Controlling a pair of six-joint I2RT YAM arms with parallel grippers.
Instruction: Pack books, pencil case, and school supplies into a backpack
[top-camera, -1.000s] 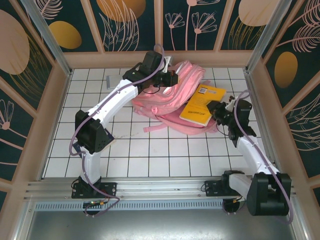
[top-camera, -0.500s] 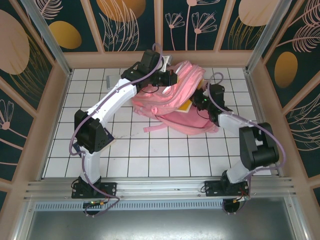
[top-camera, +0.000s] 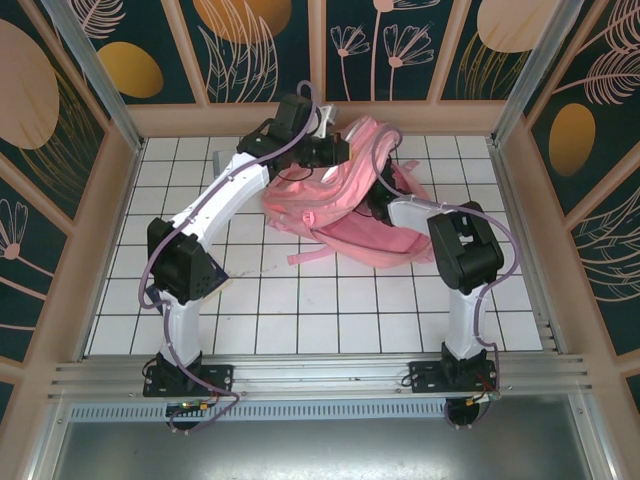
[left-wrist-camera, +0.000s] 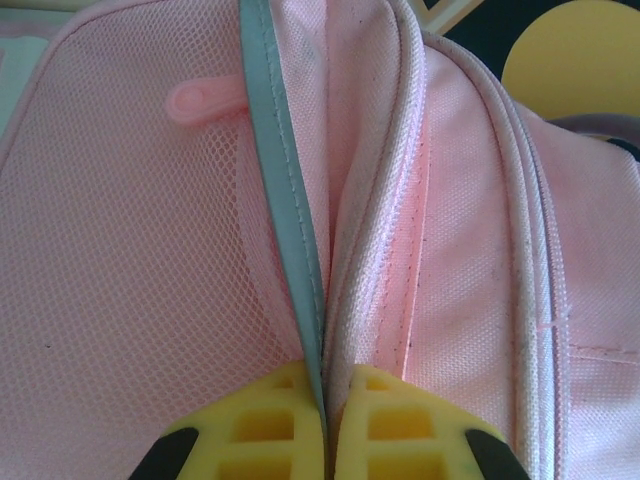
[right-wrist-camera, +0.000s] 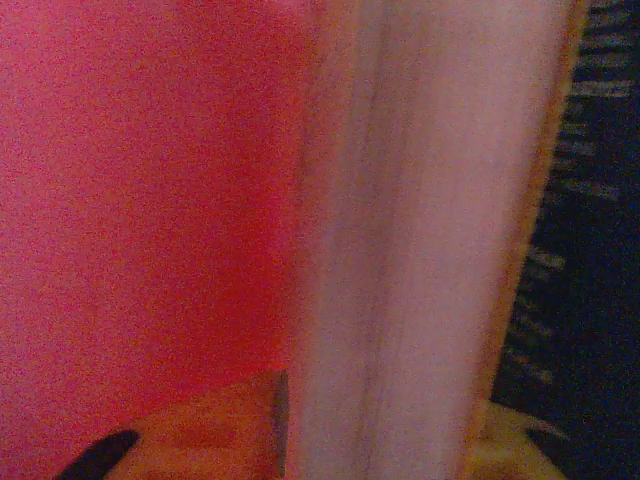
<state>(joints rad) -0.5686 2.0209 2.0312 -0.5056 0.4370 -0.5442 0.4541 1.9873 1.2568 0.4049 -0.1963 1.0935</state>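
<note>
The yellow-orange book, which lay on top of the pink backpack a second ago, is now inside it, a blurred edge between the right fingers. Whether they grip it, I cannot tell. The right arm has swung across and reaches into the opening. The left fingers stay pressed together on the bag's grey stripe, holding it up at the back of the tiled table.
</note>
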